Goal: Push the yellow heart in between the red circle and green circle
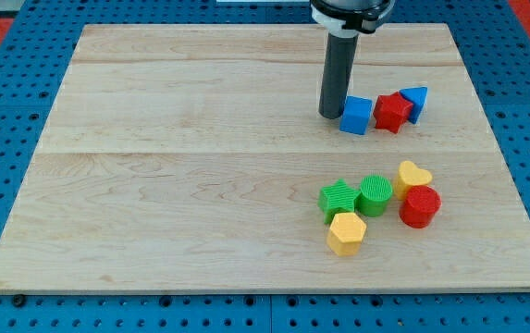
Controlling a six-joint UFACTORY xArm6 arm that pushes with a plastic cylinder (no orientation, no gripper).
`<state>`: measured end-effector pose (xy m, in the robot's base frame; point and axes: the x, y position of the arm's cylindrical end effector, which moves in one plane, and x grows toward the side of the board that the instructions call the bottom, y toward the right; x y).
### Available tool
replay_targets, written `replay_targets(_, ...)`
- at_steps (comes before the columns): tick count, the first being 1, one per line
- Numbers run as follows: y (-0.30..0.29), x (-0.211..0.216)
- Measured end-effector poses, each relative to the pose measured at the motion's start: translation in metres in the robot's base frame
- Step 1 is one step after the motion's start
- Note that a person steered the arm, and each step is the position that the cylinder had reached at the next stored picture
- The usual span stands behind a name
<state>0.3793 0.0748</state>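
Closest to me, low on the board, sits the yellow hexagon (346, 232), just below the green star (338, 200). The yellow heart (413, 176) lies up and to the view's right of them, touching the top of the red circle (420, 206) and just beside the green circle (375, 194), which stands at its lower left. So the heart rests above the gap between those two circles rather than in it.

My tip (329, 114) is well apart from the heart, toward the view's top and a little to the left, pressed against the left side of the blue cube (356, 115). The arm ends in a plain dark rod, so there is nothing on it to open, close or hold.

Right of the cube come the red star (392, 111) and a second blue block (415, 102), the three touching in a short row on the wooden board (191, 166).
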Motion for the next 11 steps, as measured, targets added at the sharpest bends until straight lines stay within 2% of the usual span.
replay_targets(1, -0.015, 0.019)
replay_targets(2, 0.032, 0.076)
replay_targets(3, 0.124, 0.086)
replay_targets(5, 0.169, 0.100)
replay_targets(7, 0.106, 0.110)
replay_targets(10, 0.059, 0.128)
replay_targets(11, 0.114, 0.119)
